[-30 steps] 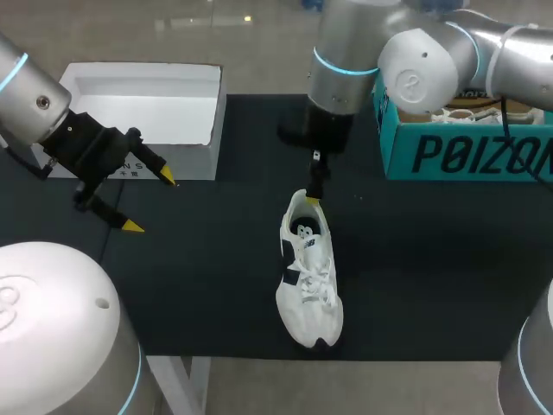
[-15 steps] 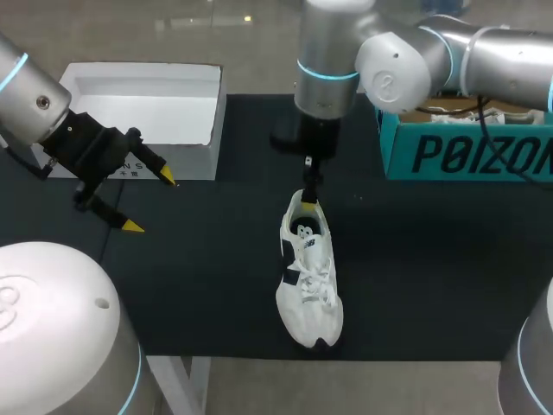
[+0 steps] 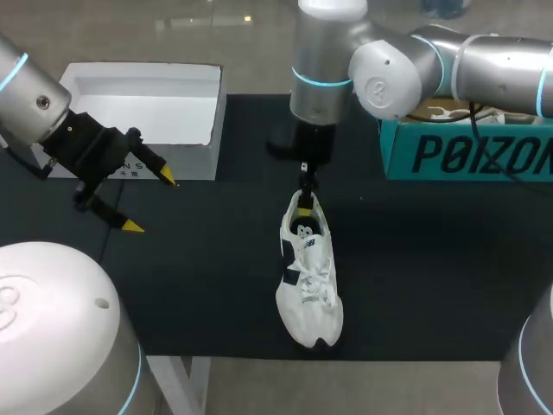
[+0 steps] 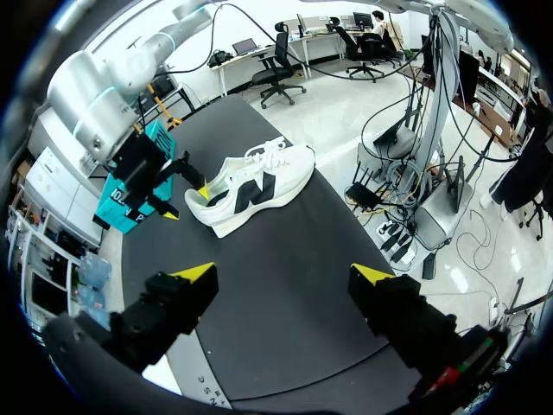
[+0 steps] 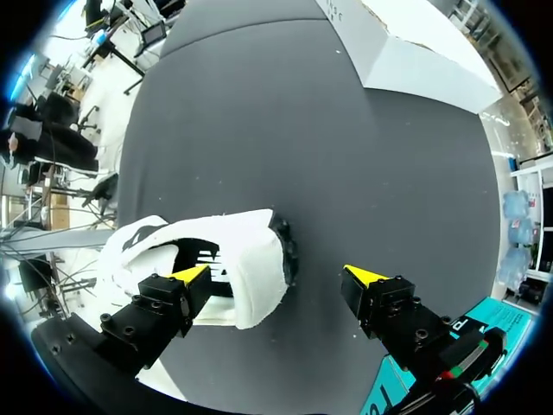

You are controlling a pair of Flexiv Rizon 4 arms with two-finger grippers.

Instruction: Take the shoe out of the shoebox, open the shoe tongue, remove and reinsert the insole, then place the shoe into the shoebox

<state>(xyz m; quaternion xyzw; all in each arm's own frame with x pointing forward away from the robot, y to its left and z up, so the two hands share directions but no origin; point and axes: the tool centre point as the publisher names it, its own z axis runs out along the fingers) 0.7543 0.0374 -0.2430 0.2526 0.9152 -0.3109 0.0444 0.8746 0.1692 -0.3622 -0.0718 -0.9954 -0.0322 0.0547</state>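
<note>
1. The shoe (image 3: 308, 285) is sitting sole-down on the dark table (image 3: 432, 259), outside both boxes. In the head view its long axis is running almost from 12 to 6 o'clock, with the heel at 12 and the toe at 6, leaning a touch toward 5.
2. The right gripper (image 3: 302, 206) is hanging right over the heel end. From it, the rest of the shoe is stretching away toward 6 o'clock, so the opening, then the laces and tongue, are lying in line beyond its tips.
3. In the right wrist view its fingers (image 5: 192, 275) are standing apart and straddling the heel collar. One yellow tip is hovering over the shoe's opening and the other is sitting outside the heel, above bare table. I am not seeing both pads touching the collar, so I am judging it spread and not clamped on anything.
4. The left gripper (image 3: 149, 201) is waiting at 9 to 10 o'clock from the shoe and well apart from it. Its fingers are spread wide with nothing between them, and the shoe is showing side-on ahead of it.
5. The right arm is much the nearer. A pinch on the heel collar is looking like the easy next move, while the left arm would be travelling toward 3 o'clock to reach the tongue.
6. The teal box (image 3: 467, 154) is standing at about 2 o'clock from the shoe, and the white box (image 3: 143, 104) at 10 to 11 o'clock.
</note>
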